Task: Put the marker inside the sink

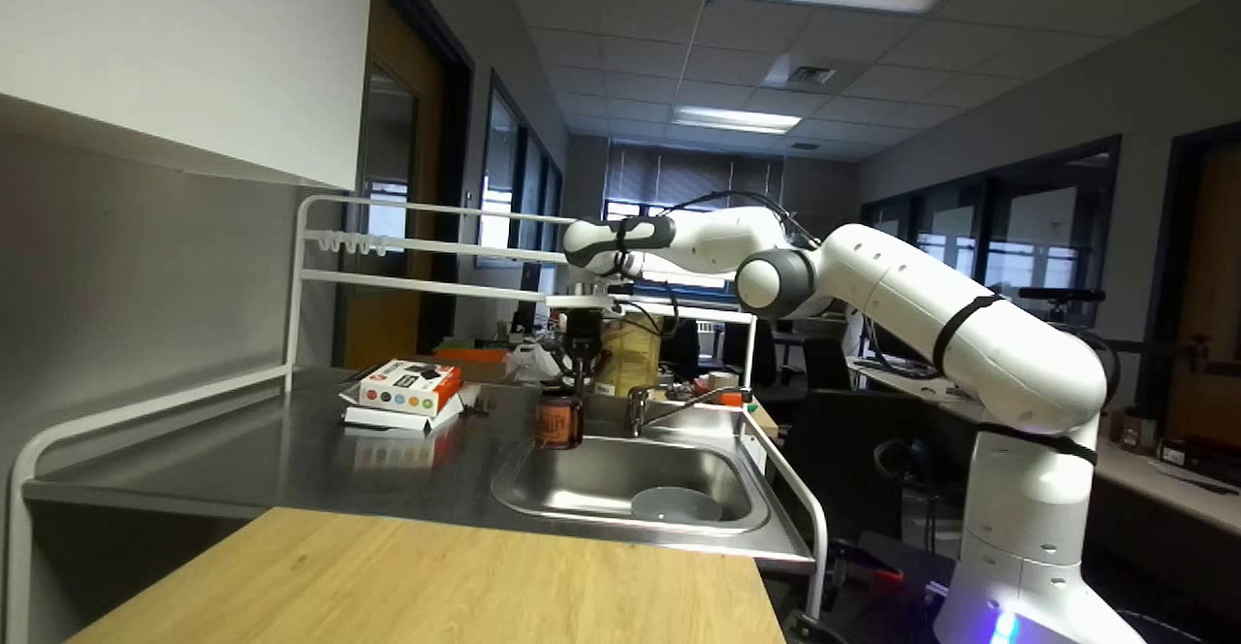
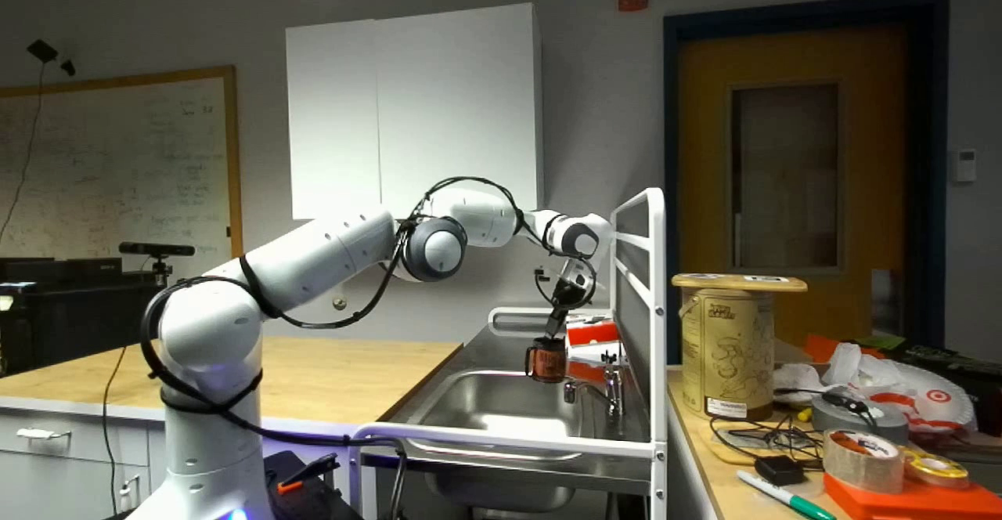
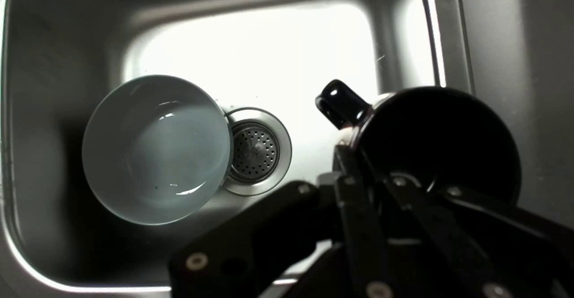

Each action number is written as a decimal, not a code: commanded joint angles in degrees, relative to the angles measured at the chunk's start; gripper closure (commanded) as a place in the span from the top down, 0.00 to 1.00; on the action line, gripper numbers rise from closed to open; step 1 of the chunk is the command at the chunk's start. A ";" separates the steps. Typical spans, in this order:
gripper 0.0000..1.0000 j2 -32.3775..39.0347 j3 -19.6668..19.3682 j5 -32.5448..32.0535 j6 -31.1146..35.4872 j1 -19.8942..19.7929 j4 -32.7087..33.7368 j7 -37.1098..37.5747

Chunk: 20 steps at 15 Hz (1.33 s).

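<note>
A dark mug with an orange-brown outside (image 1: 556,421) hangs upright at the sink's edge in both exterior views (image 2: 548,361). In the wrist view the mug (image 3: 441,141) shows its black inside and handle. My gripper (image 3: 358,152) is shut on the mug's wall, one finger inside and one outside; it points down in both exterior views (image 1: 580,384) (image 2: 555,330). The steel sink (image 1: 620,467) lies below and beside the mug; its basin (image 3: 269,60) fills much of the wrist view. A white marker with a green cap (image 2: 783,495) lies on a side table, far from the gripper.
A pale bowl (image 3: 157,154) sits in the sink beside the drain (image 3: 254,151). A faucet (image 2: 614,395) and white rails (image 2: 654,293) stand close to the gripper. A red-and-white box (image 1: 412,387) lies on the counter. A wooden table (image 1: 436,576) adjoins the counter.
</note>
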 commanded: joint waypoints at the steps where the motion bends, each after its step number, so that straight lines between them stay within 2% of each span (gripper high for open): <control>1: 0.05 -5.41 -1.18 -0.24 6.46 1.34 -11.37 -0.17; 10: 0.05 -11.51 -2.56 0.74 30.27 3.33 -36.83 -1.10; 14: 0.05 -15.53 -0.27 3.05 41.58 2.76 -48.04 -3.56; 20: 0.05 -25.43 2.96 9.40 51.72 2.94 -65.98 -12.63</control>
